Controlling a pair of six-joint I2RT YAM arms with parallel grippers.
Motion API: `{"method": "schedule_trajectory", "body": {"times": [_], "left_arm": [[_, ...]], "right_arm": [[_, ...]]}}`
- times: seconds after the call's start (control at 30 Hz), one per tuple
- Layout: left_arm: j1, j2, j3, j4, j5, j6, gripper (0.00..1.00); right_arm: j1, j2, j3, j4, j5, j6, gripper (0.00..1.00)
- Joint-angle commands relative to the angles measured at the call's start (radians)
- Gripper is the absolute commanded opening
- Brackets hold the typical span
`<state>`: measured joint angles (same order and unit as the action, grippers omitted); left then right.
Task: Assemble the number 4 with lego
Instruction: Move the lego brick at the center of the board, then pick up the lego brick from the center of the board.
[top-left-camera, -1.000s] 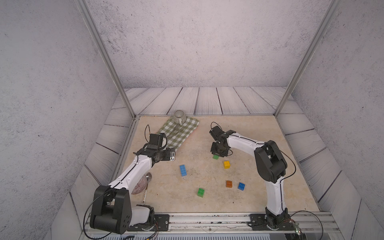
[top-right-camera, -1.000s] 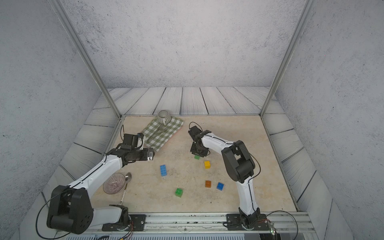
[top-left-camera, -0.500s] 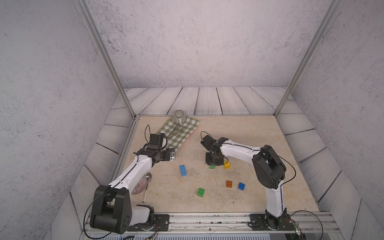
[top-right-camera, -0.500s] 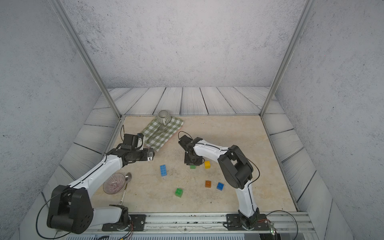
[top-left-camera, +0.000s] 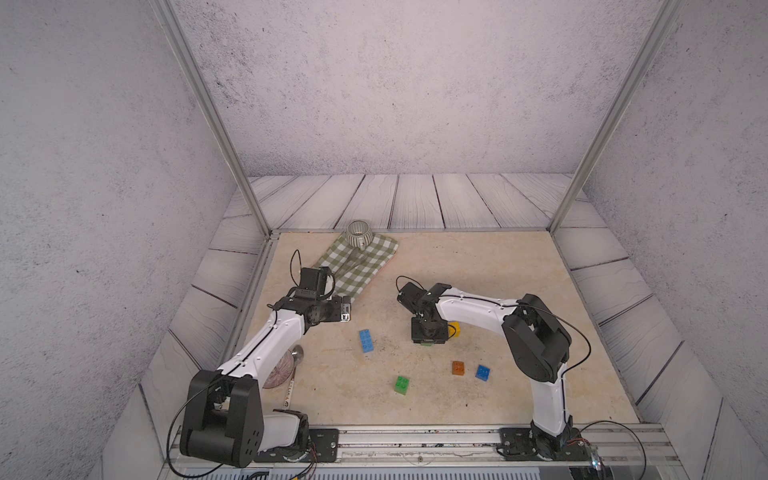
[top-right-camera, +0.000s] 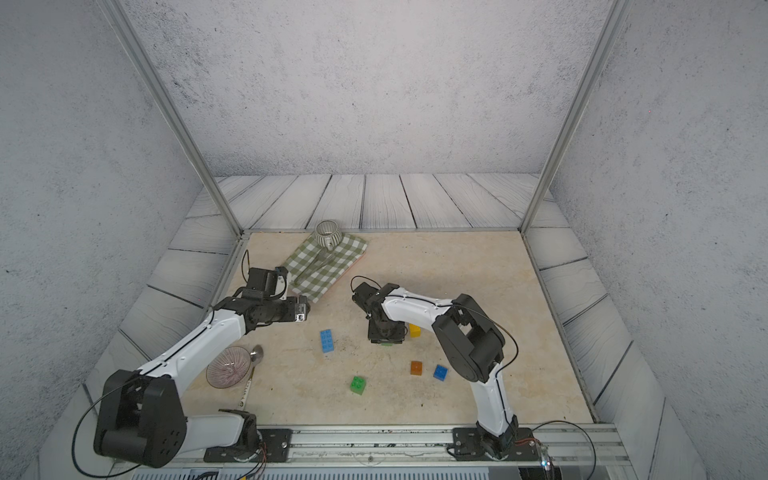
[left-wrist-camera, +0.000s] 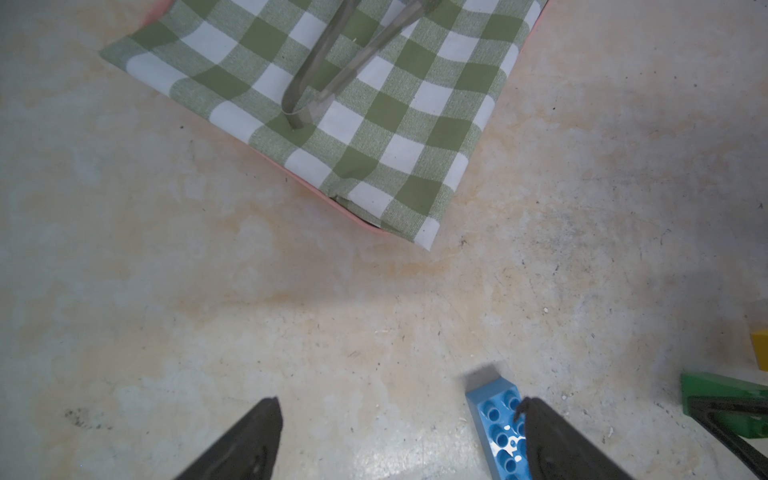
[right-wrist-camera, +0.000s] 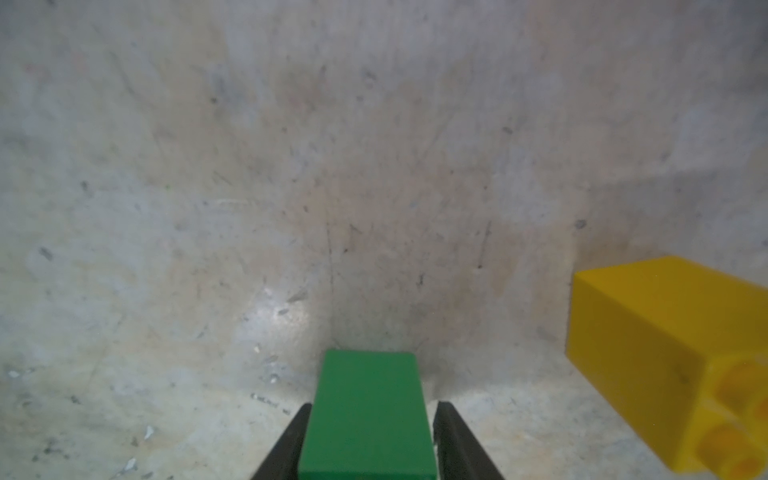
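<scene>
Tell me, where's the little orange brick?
In both top views, the small orange plastic brick sits on the right side, just beside the dark blue square brick.

Back wall (top-left-camera: 395, 83) is rough & light grey, w/ tiny dark specks. Side walls (top-left-camera: 83, 166) look the same. Two shiny metal posts (top-left-camera: 212, 120) go up from the back corners of the table (top-left-camera: 478, 257). Table top is flat & sandy beige, w/ pale & orange-ish blotches. Small dark scuffs & scratches show close up in the wrist views. Grey-white wood planks (top-left-camera: 415, 199) w/ dark grain lines go round it at the back & both sides. A silver metal rail (top-left-camera: 415, 436) runs along the front edge. Light is soft & even. Shadows are faint.
</scene>
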<state>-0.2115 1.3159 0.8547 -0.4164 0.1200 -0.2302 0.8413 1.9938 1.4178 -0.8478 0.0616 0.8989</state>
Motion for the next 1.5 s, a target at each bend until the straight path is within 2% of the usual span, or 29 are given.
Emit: {"method": "schedule_trajectory", "body": {"times": [0.0, 0.17, 0.37, 0.53, 0.8, 1.03, 1.47], "left_arm": [[-0.008, -0.001, 0.015, -0.020, -0.012, -0.005, 0.93], [-0.009, -0.004, 0.013, -0.022, -0.011, -0.007, 0.93], [-0.021, -0.026, 0.007, -0.032, -0.019, -0.008, 0.93], [-0.055, -0.057, 0.007, -0.058, -0.014, -0.007, 0.93], [-0.137, -0.141, -0.028, -0.087, 0.098, -0.035, 0.91], [-0.205, -0.166, -0.049, -0.089, 0.182, -0.035, 0.90], [-0.217, -0.151, -0.074, -0.066, 0.188, -0.034, 0.89]], "right_arm": [[0.006, 0.000, 0.004, -0.042, 0.015, 0.017, 0.54], [0.006, -0.046, 0.001, -0.045, 0.011, 0.016, 0.60], [0.009, -0.173, -0.043, -0.075, 0.018, 0.037, 0.63], [0.010, -0.301, -0.142, -0.086, 0.010, 0.063, 0.63], [0.011, -0.449, -0.344, -0.105, 0.010, 0.103, 0.63], [0.011, -0.462, -0.414, -0.091, 0.021, 0.102, 0.62], [0.003, -0.326, -0.388, -0.050, -0.009, 0.055, 0.55]]}}
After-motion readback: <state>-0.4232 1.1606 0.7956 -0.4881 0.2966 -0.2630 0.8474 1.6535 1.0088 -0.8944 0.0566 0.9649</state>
